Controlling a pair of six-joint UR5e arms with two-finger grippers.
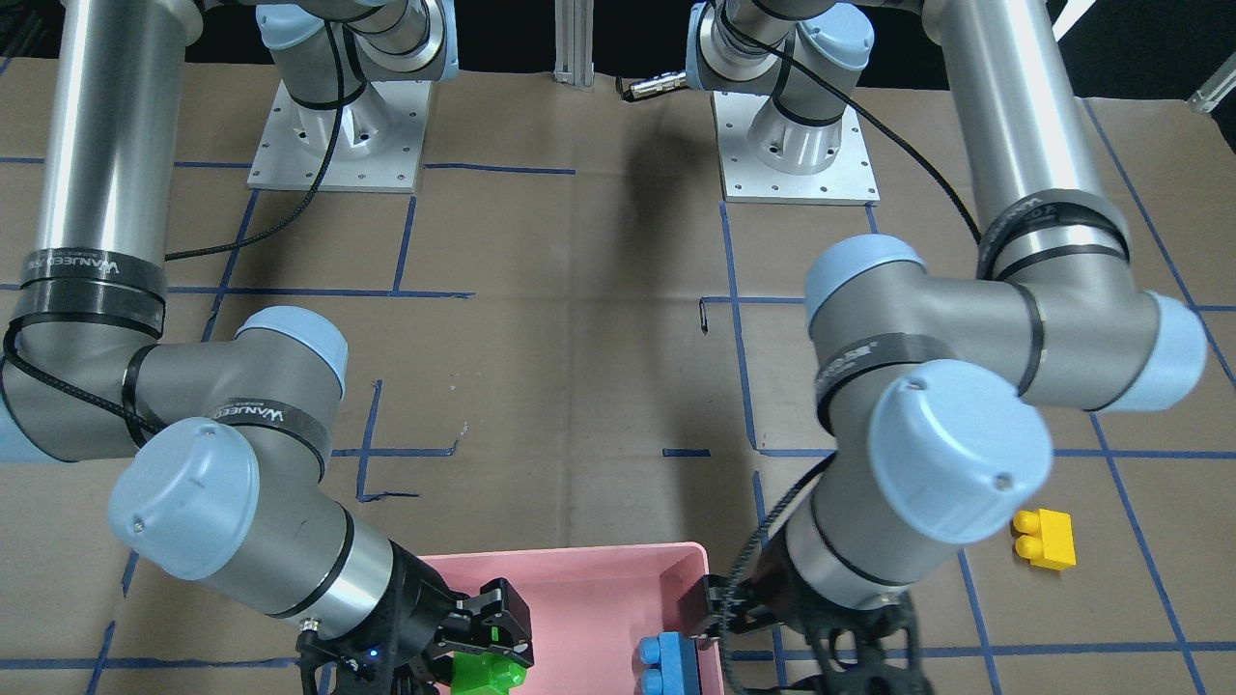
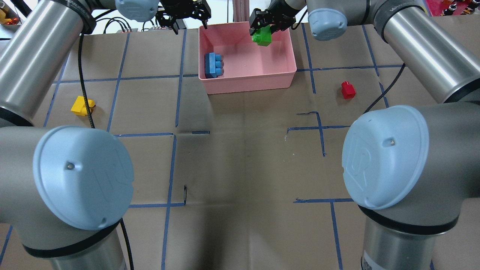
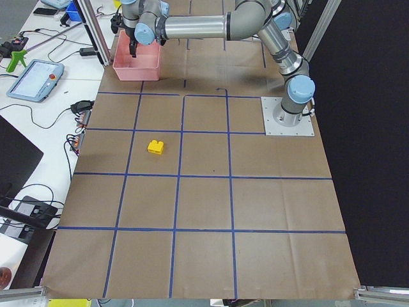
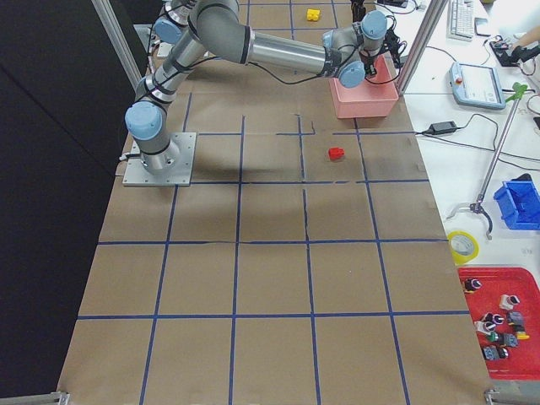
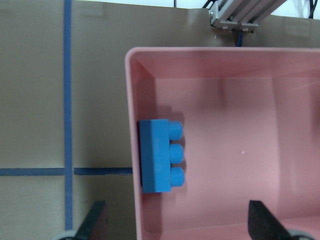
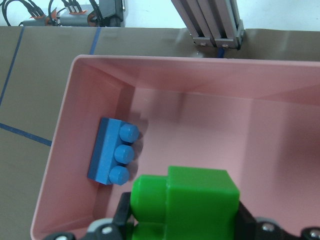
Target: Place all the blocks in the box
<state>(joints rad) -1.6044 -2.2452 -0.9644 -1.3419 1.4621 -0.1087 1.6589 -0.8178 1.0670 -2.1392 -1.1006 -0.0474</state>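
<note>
The green block (image 2: pixel 262 37) looks small, hard and light; pinch its flat sides. The right gripper (image 2: pixel 265 32) squeezes it above the box (image 2: pixel 247 84). The blue block (image 2: pixel 213 65) lies inside the box; the red block (image 2: pixel 347 90) and yellow block (image 2: pixel 81 105) lie outside. The left gripper (image 2: pixel 190 23), beside the box, is spread wide and empty.

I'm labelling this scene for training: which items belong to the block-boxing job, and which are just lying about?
Job:
pink box
blue block, inside it
green block, in right gripper
red block, outside
yellow block, outside

Lying about:
teach pendant
blue bin
tape roll
red parts tray
</note>
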